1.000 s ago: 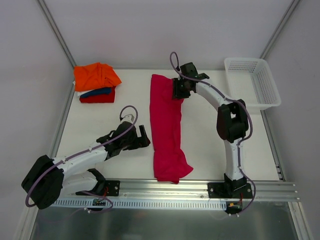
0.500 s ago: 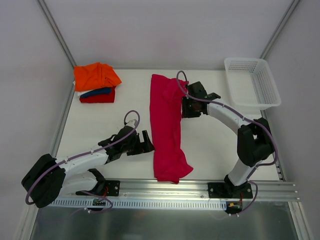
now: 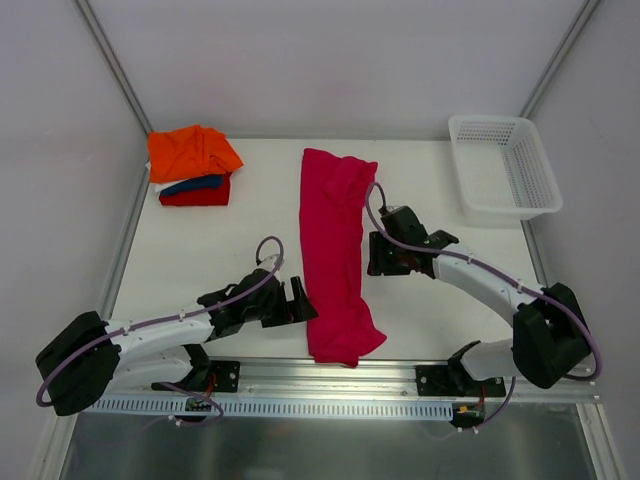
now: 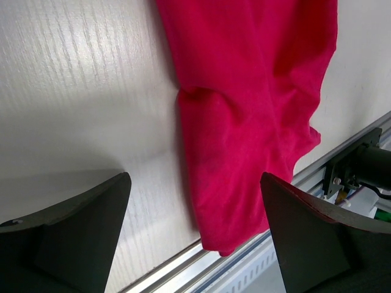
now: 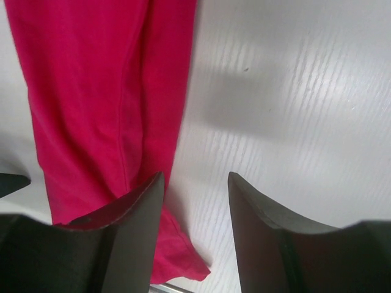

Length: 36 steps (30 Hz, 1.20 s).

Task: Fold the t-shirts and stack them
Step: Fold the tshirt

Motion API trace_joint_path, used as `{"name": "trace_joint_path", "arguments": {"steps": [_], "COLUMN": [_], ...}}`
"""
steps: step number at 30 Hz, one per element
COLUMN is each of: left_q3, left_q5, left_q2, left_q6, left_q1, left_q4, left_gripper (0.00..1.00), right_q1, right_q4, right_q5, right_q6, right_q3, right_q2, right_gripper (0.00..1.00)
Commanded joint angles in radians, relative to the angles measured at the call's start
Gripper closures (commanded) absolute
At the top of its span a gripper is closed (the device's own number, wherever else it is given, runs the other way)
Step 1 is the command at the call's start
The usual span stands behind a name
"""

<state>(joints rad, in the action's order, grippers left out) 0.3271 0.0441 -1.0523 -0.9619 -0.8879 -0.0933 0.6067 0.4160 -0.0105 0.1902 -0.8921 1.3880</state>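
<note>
Your left gripper [image 3: 303,302] has its fingers [image 4: 73,238] spread wide just beside the left edge of the long magenta shirt [image 3: 335,250]. The shirt's near end shows between them, ungripped. Your right gripper [image 3: 368,253] sits at the shirt's right edge, fingers [image 5: 131,238] apart, with bare table [image 5: 293,91] between them and nothing pinched. The folded stack [image 3: 192,165], orange on top, lies well apart at the far left.
</note>
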Motion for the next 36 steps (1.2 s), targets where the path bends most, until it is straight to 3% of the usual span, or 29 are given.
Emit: {"name": "trace_joint_path", "arguments": {"steps": [1,23,36], "left_q3": [-0.028,-0.115,-0.115], "left_q5": [-0.012,-0.124,-0.153], "left_q2": [0.014,-0.018,-0.129], "left_q6": [-0.052,-0.262,-0.337], "left_q1": [-0.037,-0.266,-0.362], "left_q4": [-0.003,-0.043,-0.088], "left_gripper": [0.11,0.13,0.14], "right_q1": [0.033,0.275,0.366], "right_q4": [-0.020,-0.046,-0.097], "right_q5": [0.000,-0.049,-0.059], "right_q6": [0.071,0.331,0.417], "right_q3": [0.053,0.370,0.450], "right_q2": [-0.096,-0.348,-0.362], "right_gripper": [0.50,0.44,0.42]}}
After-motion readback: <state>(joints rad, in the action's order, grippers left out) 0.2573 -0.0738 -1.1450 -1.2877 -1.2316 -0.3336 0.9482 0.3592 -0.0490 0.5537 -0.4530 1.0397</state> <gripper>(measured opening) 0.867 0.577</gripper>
